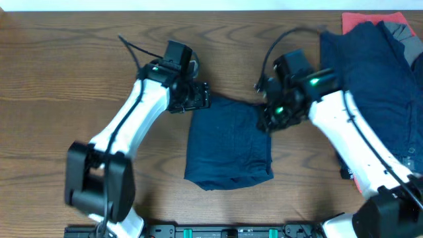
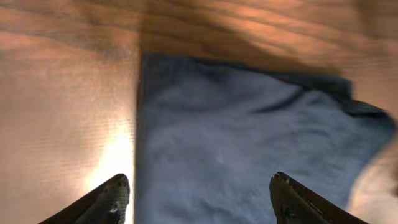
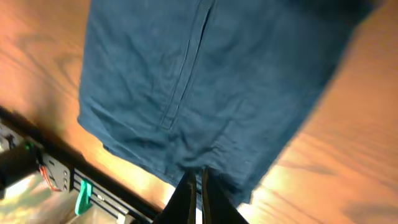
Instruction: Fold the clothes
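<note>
A folded dark navy garment [image 1: 228, 149] lies flat at the table's middle. My left gripper [image 1: 203, 98] is open at its far left corner; in the left wrist view the jaws [image 2: 199, 186] straddle the cloth's left edge [image 2: 249, 143] without holding it. My right gripper [image 1: 268, 122] is at the far right corner; in the right wrist view its fingers [image 3: 199, 175] are shut above the navy garment's edge [image 3: 205, 81]. A pile of more clothes sits at the far right: a large navy piece [image 1: 370, 79], a coral-red piece [image 1: 370, 20] and a grey piece [image 1: 400, 30].
The wooden table [image 1: 66, 66] extends to the left of the garment. A black rail with green clips [image 1: 225, 231] runs along the front edge and also shows in the right wrist view [image 3: 50, 168]. Black cables loop above both arms.
</note>
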Motion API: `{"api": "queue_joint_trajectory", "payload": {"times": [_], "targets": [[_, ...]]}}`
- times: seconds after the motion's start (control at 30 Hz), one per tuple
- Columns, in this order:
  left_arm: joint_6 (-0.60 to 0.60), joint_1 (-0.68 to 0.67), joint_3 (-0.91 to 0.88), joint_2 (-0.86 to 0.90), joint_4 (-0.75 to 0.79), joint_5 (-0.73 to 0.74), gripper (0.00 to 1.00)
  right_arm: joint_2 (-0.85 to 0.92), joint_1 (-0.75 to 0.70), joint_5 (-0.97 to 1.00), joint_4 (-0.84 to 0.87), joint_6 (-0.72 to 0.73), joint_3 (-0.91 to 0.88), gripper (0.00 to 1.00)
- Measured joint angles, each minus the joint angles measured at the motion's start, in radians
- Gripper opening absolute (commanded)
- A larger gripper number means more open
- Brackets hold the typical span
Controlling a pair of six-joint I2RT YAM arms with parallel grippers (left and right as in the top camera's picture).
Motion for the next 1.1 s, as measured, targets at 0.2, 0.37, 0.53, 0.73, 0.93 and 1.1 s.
{"api": "queue_joint_trajectory", "payload": {"times": [0.2,0.37,0.53,0.73,0.93,1.1], "targets": [[0.023,0.0,0.0,0.111,0.021,0.0,0.74,0.006,0.072,-0.074,0.162,0.039,-0.217,0.09],[0.028,0.0,0.0,0.18,-0.033,0.0,0.72,0.007,0.117,-0.101,0.266,0.093,-0.37,0.13],[0.027,0.0,0.0,0.218,-0.147,-0.004,0.69,0.007,0.109,-0.054,0.36,0.166,-0.473,0.19],[-0.012,0.008,0.0,0.219,-0.318,-0.023,0.7,0.012,0.041,-0.026,0.504,0.208,-0.523,0.18],[-0.048,0.017,-0.002,0.219,-0.43,0.07,0.7,0.067,-0.026,-0.037,0.763,0.219,-0.518,0.24],[-0.053,0.017,-0.002,0.213,-0.458,0.142,0.7,0.111,-0.073,-0.008,0.89,0.201,-0.479,0.41]]}}
